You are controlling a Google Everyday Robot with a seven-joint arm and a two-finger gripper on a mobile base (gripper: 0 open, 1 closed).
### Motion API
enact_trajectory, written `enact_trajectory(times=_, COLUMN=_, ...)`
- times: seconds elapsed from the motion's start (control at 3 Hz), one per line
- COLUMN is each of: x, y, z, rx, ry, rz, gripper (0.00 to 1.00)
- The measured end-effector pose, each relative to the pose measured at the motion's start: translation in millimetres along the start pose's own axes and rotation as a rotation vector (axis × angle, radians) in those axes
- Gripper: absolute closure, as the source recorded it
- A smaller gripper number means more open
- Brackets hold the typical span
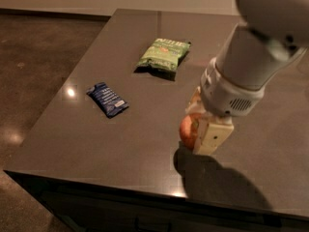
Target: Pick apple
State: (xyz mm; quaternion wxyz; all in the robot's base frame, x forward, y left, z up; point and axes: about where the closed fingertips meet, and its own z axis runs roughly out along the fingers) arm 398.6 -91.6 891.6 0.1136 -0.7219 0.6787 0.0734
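Dim room, dark floor (34, 57) at left, and a big dark glossy table (120, 144) filling most of the view. The robot's pale arm (256, 57) comes in from the upper right and slants down toward the table's near edge.

Next in size is a green snack bag (163, 54) lying flat toward the far side. It has pale lettering across the top, which I can't read. Nearer and to the left, well apart from it, lies a small blue packet (107, 99) with white print, also unreadable.

The gripper (199, 135) is at the arm's lower end, near the front edge, w/ fingers pointing down and pinched on the apple (187, 129). One cream finger covers the apple's right side – only its reddish-orange left half shows. The apple has no real long axis, being round.

So the apple sits directly between the fingers, not off to any side. A dark shadow lies just below and toward the front, so it's prob. just clear of the tabletop – next move looks like straight up.
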Motion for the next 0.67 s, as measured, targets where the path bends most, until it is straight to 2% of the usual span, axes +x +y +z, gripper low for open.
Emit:
enact_trajectory(times=0.33, x=-5.2, y=-33.5, z=-72.1, rx=0.066, ry=-0.064, rz=0.005, gripper=1.0)
enact_trajectory(times=0.67, x=-8.4, y=-36.5, z=-76.0, rx=0.085, ry=-0.07, rz=0.001, gripper=1.0)
